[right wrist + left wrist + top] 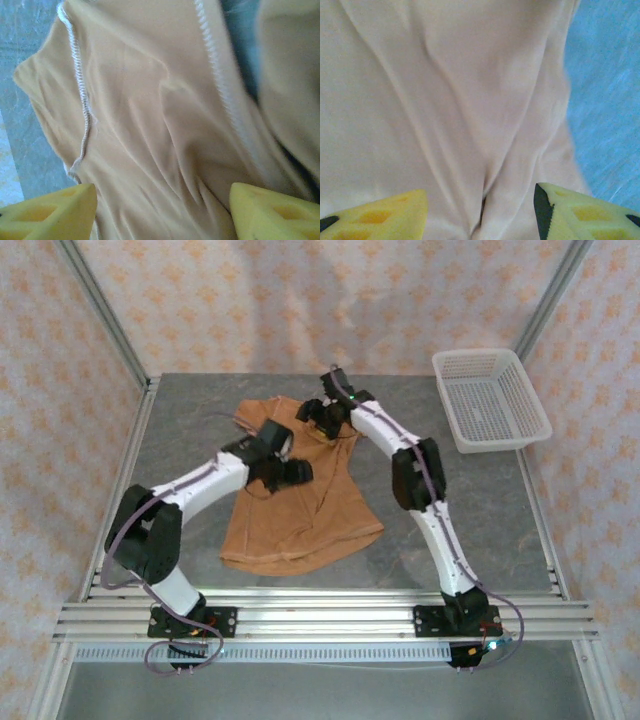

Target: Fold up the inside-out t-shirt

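The inside-out t-shirt (300,520) lies rumpled on the grey table, hem toward the arms and white seam stitching (82,105) showing. My left gripper (290,472) hovers low over the shirt's middle. In the left wrist view its yellow fingertips (385,215) stand wide apart over creased cloth (470,100), and a raised fold runs between them without touching either. My right gripper (322,420) is at the shirt's far part, near a sleeve. It (162,212) is open too, with wrinkled cloth (150,125) beneath the gap.
A white mesh basket (490,400) stands at the table's back right, apart from the shirt. Bare grey tabletop (480,510) lies to the right of the shirt and along the left side. Patterned walls enclose the table.
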Tool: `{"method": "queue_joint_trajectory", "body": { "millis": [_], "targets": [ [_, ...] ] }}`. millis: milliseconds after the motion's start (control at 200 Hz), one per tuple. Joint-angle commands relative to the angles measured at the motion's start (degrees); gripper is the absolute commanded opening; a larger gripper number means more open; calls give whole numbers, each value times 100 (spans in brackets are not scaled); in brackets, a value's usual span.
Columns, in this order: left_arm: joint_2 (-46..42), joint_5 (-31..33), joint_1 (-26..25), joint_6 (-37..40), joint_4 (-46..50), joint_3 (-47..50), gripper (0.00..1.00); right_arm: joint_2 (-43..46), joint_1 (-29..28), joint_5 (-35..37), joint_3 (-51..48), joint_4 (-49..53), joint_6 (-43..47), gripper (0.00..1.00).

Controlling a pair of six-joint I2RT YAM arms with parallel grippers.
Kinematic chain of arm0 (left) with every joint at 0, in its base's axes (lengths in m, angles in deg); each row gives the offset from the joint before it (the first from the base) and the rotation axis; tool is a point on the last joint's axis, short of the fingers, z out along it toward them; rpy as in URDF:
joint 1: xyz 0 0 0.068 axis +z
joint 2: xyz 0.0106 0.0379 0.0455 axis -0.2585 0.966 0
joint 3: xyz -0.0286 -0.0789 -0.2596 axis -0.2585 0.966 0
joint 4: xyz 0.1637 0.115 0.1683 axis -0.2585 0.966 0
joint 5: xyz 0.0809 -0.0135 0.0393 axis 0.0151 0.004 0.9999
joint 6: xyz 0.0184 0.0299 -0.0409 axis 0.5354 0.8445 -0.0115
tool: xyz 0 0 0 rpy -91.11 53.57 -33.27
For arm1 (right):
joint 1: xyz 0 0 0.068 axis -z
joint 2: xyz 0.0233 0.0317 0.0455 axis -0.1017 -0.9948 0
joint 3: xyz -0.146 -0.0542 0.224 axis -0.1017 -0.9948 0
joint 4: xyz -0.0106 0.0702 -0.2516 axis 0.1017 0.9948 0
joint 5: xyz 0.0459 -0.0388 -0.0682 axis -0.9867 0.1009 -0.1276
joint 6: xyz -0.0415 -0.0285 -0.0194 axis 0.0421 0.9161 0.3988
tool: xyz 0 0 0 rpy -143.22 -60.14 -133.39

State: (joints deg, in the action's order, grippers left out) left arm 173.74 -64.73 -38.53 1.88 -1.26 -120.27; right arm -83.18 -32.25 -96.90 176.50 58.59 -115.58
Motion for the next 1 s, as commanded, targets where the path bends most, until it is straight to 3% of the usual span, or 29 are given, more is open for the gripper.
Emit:
{"method": "queue_joint_trajectory", "body": {
  "millis": [0, 170, 365, 565, 716, 811, 951, 991],
  "targets": [
    [216, 191, 525, 390, 709, -679, 59, 1405, 392, 598, -912, -288, 398, 71],
    [1415, 662, 983, 591, 1133, -2077, 59, 1471, 566, 1440, -1224, 191, 643, 71],
    [2915, 398, 1347, 542, 1490, -3534, 59, 1297, 576, 2391, -1248, 583, 787, 70],
    [3889, -230, 1373, 104, 1288, -4432, 58, 1065, 594, 2376, -1338, 709, 784, 68],
    [4548, -249, 1409, 49, 1503, -5071, 57, 771, 615, 2186, -1425, 411, 718, 62],
    [4846, -140, 1557, 104, 1771, -5374, 57, 512, 676, 2150, -1179, 403, 740, 47],
    [4907, 127, 1969, 53, 1804, -5211, 57, 274, 893, 2092, -703, 546, 862, 3],
    [4877, 222, 2084, 31, 1832, -5104, 57, 295, 968, 2078, -571, 678, 922, 0]
  ]
}}
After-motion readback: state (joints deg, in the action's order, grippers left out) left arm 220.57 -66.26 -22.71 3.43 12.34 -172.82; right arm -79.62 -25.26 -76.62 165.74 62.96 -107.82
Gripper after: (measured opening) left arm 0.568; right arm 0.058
